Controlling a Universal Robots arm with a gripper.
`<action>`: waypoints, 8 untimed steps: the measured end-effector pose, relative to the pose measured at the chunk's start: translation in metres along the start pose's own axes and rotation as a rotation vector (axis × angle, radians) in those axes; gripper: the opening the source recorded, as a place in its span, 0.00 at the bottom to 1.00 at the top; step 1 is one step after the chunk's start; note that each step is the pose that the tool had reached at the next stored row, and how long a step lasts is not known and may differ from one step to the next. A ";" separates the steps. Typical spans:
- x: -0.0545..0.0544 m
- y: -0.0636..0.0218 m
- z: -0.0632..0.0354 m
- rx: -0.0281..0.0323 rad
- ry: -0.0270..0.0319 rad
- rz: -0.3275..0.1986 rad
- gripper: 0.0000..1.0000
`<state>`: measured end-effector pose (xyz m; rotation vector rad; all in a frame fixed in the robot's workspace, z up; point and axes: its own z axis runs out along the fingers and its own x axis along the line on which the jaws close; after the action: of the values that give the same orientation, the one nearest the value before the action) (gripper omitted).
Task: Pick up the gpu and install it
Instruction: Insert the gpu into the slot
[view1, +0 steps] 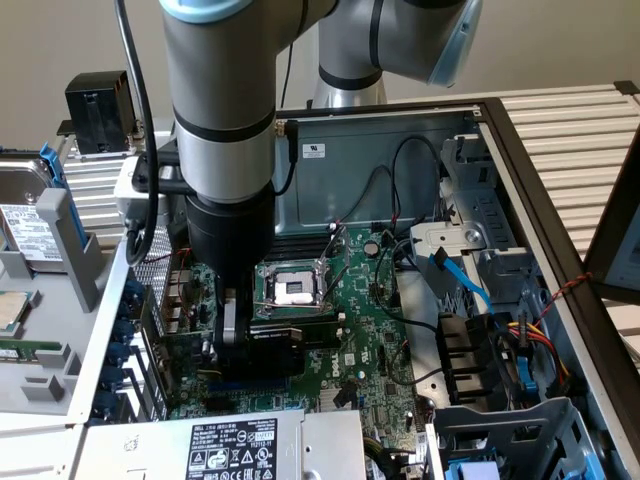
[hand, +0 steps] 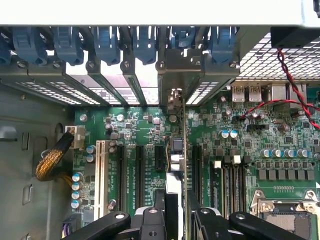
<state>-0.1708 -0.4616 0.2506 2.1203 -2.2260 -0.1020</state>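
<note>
Closest thing: the gripper (hand: 176, 199), with its black linkages spreading out to either side in the wrist view.
Grip: the jaws are drawn in close and clenched on the gpu (hand: 183, 145), only as far apart as the card pinched between them.
Card: the gpu stands upright and is seen edge-on in the wrist view. It runs from the jaws toward the rear wall of the case, and its metal end bracket reaches the slot openings under the blue latches (hand: 107, 42).
Card from outside: the black shroud shows just beside the gripper on the exterior view's right. It sits low over the motherboard (view1: 372, 330) and close to the cpu socket (view1: 290, 288).
Seating: cannot tell whether the card's lower edge is in a slot.
Board: the motherboard lies flat in the open case. Black expansion slots run on both sides of the card, and a white slot (hand: 101, 175) lies farther off.
Arm: the grey arm (view1: 220, 100) comes straight down into the case.
Wiring: a yellow braided cable (hand: 50, 160) is near the white slot, and a red and black wire (hand: 295, 92) crosses the rear ports.
Case front: the power supply (view1: 235, 445), with its label facing up, lies nearest the exterior camera.
</note>
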 end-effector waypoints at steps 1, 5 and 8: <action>0.000 0.0000 0.0001 0.0000 0.0001 0.000 0.27; 0.000 0.0000 0.0001 0.0000 0.0001 0.000 0.27; 0.000 -0.0001 0.0001 -0.0004 0.0001 0.000 0.27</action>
<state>-0.1707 -0.4616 0.2504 2.1199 -2.2259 -0.1023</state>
